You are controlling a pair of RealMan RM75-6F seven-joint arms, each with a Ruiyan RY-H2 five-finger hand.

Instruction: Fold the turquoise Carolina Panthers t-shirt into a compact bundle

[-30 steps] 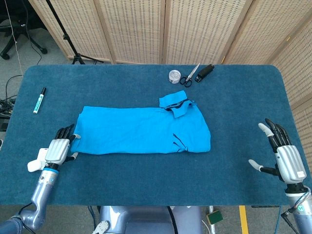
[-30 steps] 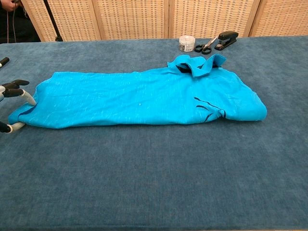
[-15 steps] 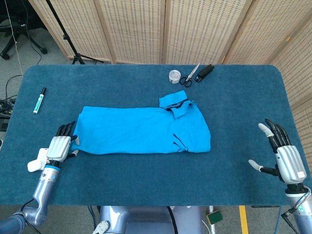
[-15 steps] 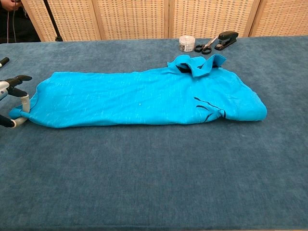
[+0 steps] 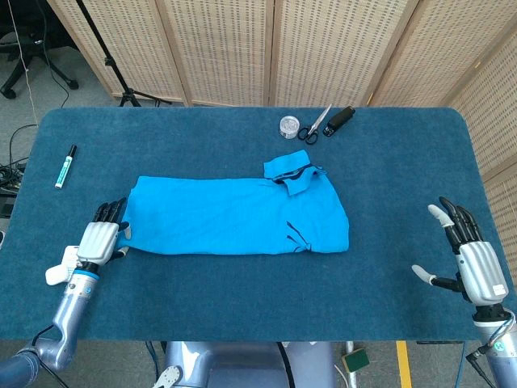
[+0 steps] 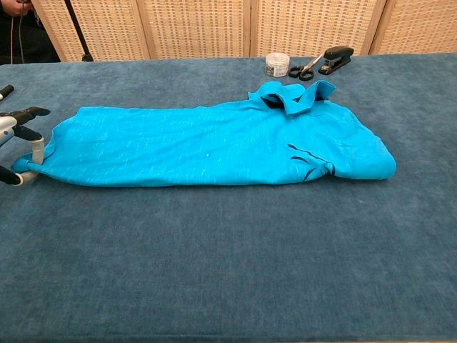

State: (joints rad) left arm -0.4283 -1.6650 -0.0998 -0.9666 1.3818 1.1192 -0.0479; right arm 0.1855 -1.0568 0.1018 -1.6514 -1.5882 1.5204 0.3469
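Turquoise t-shirt (image 5: 234, 214), faintly flecked, with dark printed marks near its right end, on a deep blue carpet-textured table (image 5: 242, 299). Beyond the shirt: black-handled scissors (image 5: 313, 127), a black stapler (image 5: 341, 120) and a clear round container (image 5: 289, 126); to its left, a white marker (image 5: 65, 166) with green band and black cap. Both the left hand (image 5: 98, 239) and right hand (image 5: 468, 255) are silver-grey with black fingers; behind the table stand beige woven screens (image 5: 242, 40).
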